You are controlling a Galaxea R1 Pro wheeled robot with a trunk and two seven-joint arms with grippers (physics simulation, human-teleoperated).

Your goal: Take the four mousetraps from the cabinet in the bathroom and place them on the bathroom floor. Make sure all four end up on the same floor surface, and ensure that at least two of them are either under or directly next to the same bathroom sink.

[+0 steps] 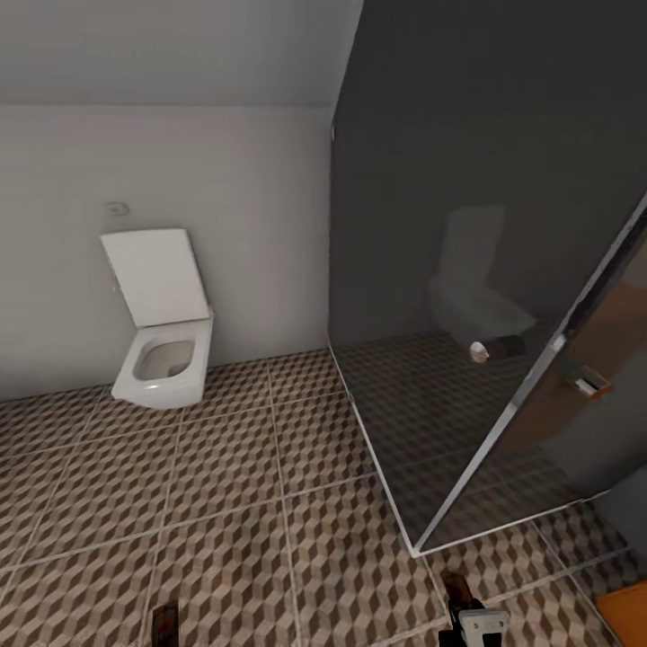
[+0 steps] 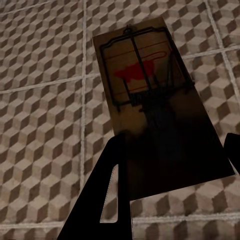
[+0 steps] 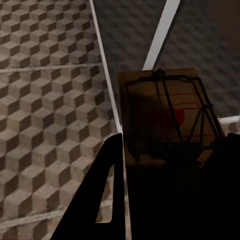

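wrist views: each hand [image 2: 172, 160] [image 3: 170, 165] grips a mousetrap [image 2: 150, 95] [image 3: 165, 115].

On the bathroom floor [image 1: 225, 503], the toilet [image 1: 162, 346] stands against the back wall, left of the glass shower enclosure [image 1: 485, 359].

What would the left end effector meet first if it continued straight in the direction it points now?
Probably the bathroom floor. The left end effector is shut on a mousetrap and points down at bare cube-pattern tiles; nothing else appears in between, though depth is unclear.
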